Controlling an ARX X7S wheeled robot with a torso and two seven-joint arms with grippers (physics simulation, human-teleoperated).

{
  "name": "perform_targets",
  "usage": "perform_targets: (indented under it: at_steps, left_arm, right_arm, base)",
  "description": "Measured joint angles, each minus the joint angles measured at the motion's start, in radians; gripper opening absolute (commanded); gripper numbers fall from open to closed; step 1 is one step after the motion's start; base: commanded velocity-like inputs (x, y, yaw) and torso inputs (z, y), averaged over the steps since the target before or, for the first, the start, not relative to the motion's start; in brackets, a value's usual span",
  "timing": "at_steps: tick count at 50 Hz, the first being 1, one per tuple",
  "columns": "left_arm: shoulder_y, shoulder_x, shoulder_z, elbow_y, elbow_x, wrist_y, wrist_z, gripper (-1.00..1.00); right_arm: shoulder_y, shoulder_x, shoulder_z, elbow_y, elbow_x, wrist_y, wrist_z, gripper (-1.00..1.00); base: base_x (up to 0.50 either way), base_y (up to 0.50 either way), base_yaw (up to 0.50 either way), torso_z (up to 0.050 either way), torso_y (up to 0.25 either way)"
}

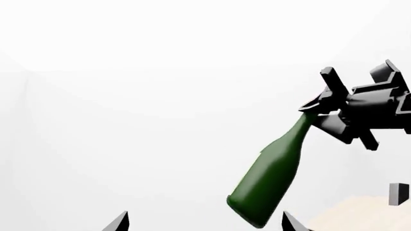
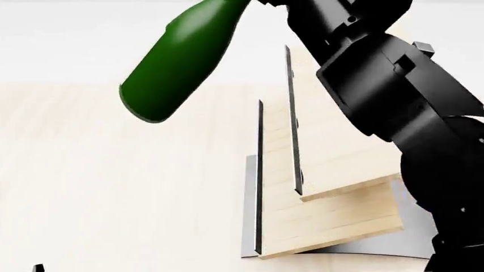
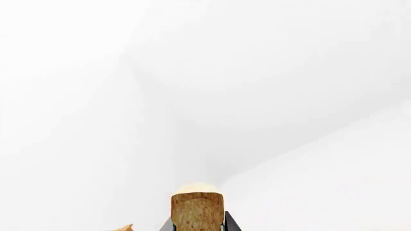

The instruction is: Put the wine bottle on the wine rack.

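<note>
One wine bottle (image 2: pixel 181 56) of smooth, glossy dark green glass is held in the air, tilted on a diagonal. In the head view its long axis runs from the neck, hidden at the top behind the black arm, down to the rounded base, which points toward the lower left. In the left wrist view the slim neck (image 1: pixel 299 130) is seen rising to the right hand (image 1: pixel 327 108), whose black, angular fingers are clamped on the bottle's top. The heavy end hangs away below the hand. In the right wrist view only the tan, grainy cork top (image 3: pixel 197 209) is shown, pinched between two dark fingers (image 3: pixel 229 222) against a blank white background.

Below and to the right of the bottle in the head view, the wine rack (image 2: pixel 332 170) is seen: two tilted boards of pale, fine-grained wood, each edged with a thin dark strip, on a curved grey metal base (image 2: pixel 378 243). The bottle is apart from the rack. The rack stands on a light wooden surface (image 2: pixel 113 187).

Of the left hand (image 1: pixel 204 222), only two dark fingertips are visible, spread well apart with nothing between them.
</note>
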Motion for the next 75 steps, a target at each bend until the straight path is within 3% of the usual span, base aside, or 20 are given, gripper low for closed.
perform_targets:
  at_steps: [75]
  left_arm:
    - [-0.017, -0.006, 0.028, -0.015, 0.012, -0.013, -0.010, 1.00]
  right_arm:
    - [-0.109, 0.207, 0.190, 0.225, 0.146, -0.037, -0.103, -1.00]
  base:
    - [0.00, 0.00, 0.00, 0.000, 0.001]
